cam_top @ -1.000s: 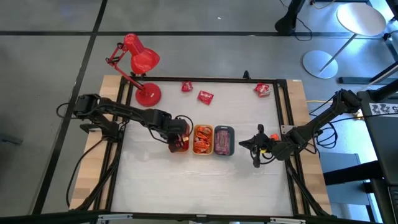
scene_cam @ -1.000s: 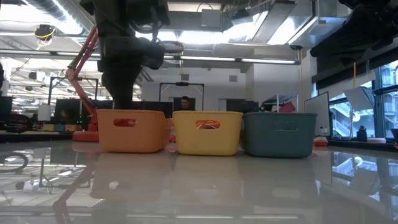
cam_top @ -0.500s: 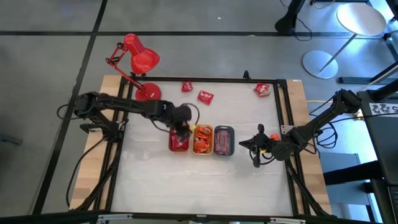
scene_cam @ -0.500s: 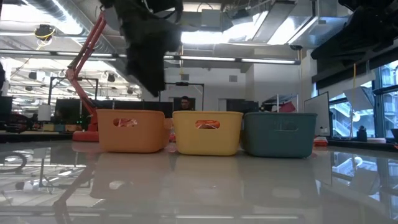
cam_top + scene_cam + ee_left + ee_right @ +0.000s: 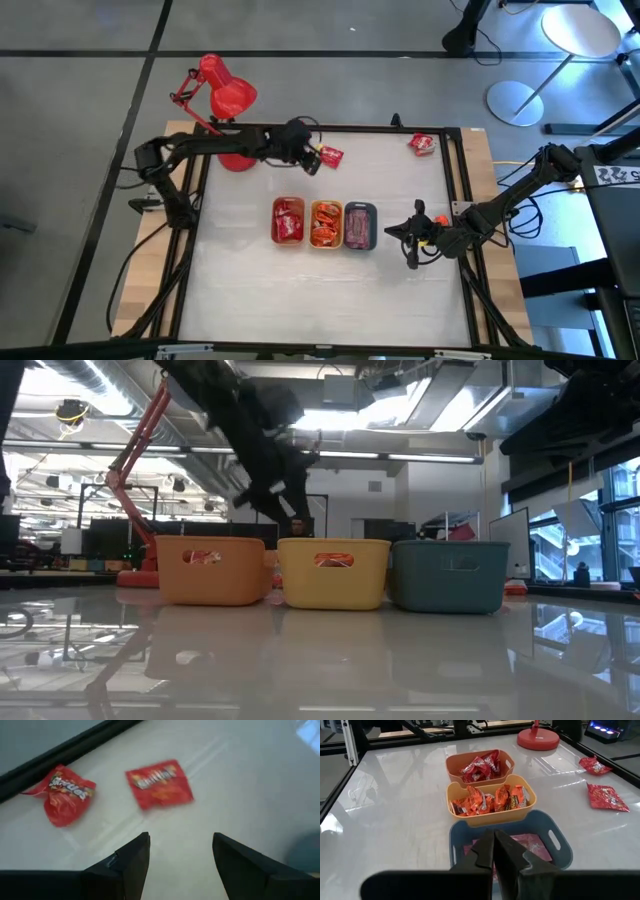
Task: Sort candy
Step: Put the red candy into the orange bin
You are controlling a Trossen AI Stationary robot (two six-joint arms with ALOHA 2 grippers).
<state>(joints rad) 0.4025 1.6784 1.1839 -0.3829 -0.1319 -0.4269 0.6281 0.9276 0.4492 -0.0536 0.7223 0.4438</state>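
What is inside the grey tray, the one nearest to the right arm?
The grey tray holds pink-wrapped candy. The right gripper, jaws shut, covers the middle of the tray, so no count is possible.

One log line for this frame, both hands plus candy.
left hand: open, above loose red candy at far edge | right hand: shut, idle beside grey tray | loose candy left
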